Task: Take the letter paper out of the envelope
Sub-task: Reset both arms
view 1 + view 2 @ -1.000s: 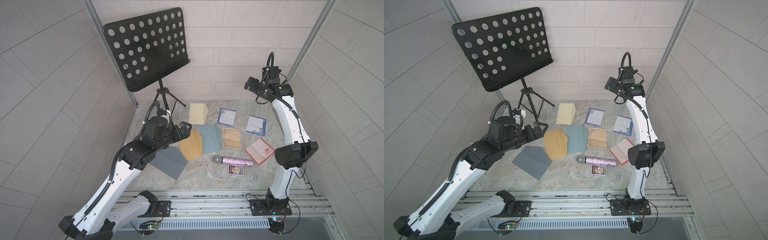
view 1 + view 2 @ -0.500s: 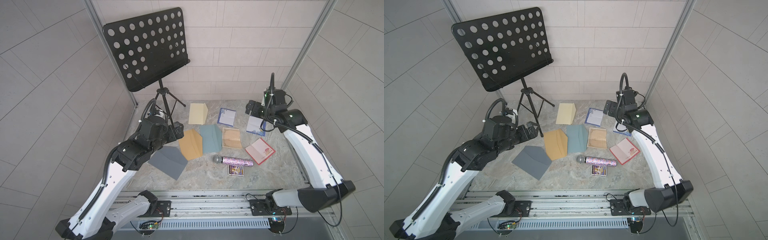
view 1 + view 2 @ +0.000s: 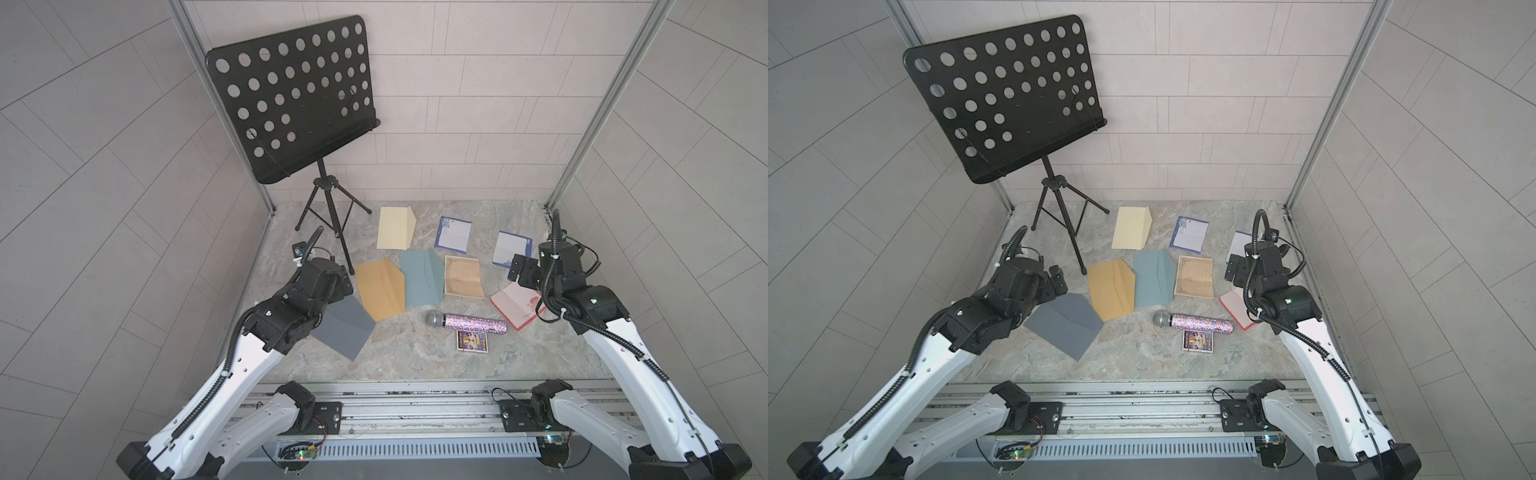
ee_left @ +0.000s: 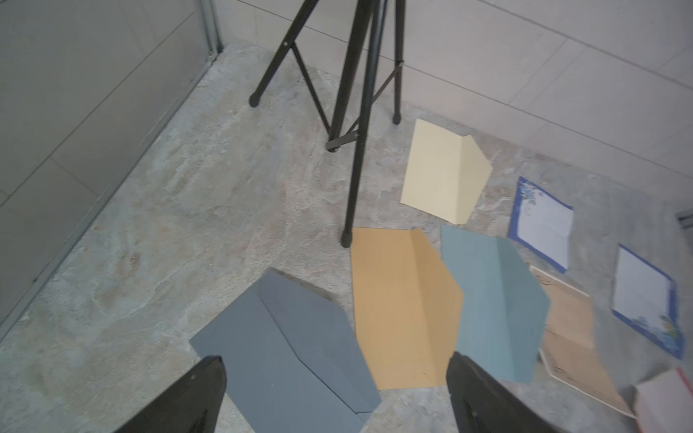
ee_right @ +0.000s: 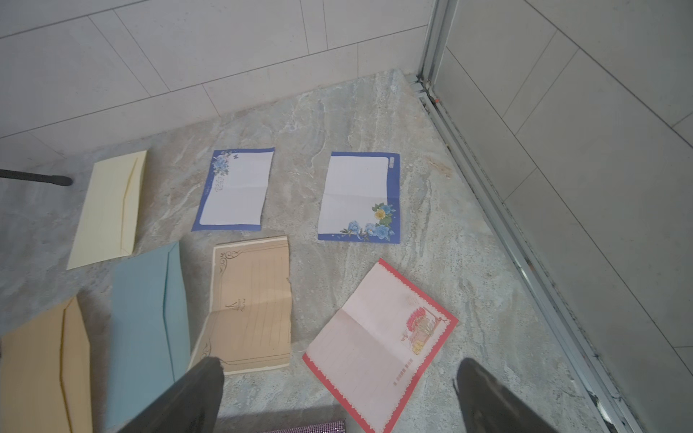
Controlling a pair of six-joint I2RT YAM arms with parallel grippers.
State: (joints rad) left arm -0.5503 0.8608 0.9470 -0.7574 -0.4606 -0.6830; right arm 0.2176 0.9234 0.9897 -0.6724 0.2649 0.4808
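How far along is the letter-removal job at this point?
Done: two blue-bordered sheets, a tan sheet and a red-bordered sheet lie loose. In hand: nothing; left gripper and right gripper open, empty. Left: unclear whether the grey envelope nearest the left gripper holds paper.

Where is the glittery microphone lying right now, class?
In a top view, the glittery microphone lies flat toward the robot's right, between the teal envelope and the small picture card, its tail end by the red-edged letter paper.

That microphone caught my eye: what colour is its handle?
The microphone handle is glittery purple-pink, sparkling all over; clearest in a top view.
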